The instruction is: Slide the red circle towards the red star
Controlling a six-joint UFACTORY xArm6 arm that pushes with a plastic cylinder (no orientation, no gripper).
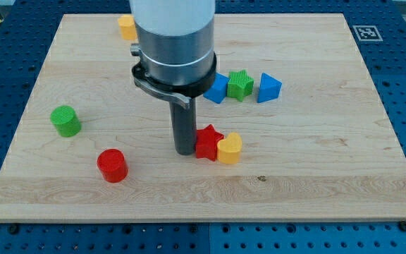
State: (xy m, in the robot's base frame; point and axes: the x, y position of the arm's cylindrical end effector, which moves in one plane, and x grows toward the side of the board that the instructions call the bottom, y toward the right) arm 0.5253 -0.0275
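In the camera view, the only one given, a wooden board (316,176) is seen on a blue perforated table, and my tip (185,151) is set down just beside the red star (207,141), at its nine o'clock, touching or nearly so. No gripper is fitted: the arm ends in a plain rod, so nothing is held and no opening can be spoken of. The red circle (112,165), a short upright cylinder, lies apart from the tip at about its eight o'clock, with bare board between them. A yellow block (230,148) is pressed against the star at its three o'clock. A green cylinder (65,121) stands at ten o'clock of the red circle. Two blue blocks (216,88) (268,87) flank a green star (240,85) farther up, and another yellow block (126,27) is partly hidden near the top. The circle is judged light, rigid and apt to slide easily on smooth wood; being round, it is likely to roll off a glancing push. Contact would best be made at its eight o'clock side, in line with its centre and the star.
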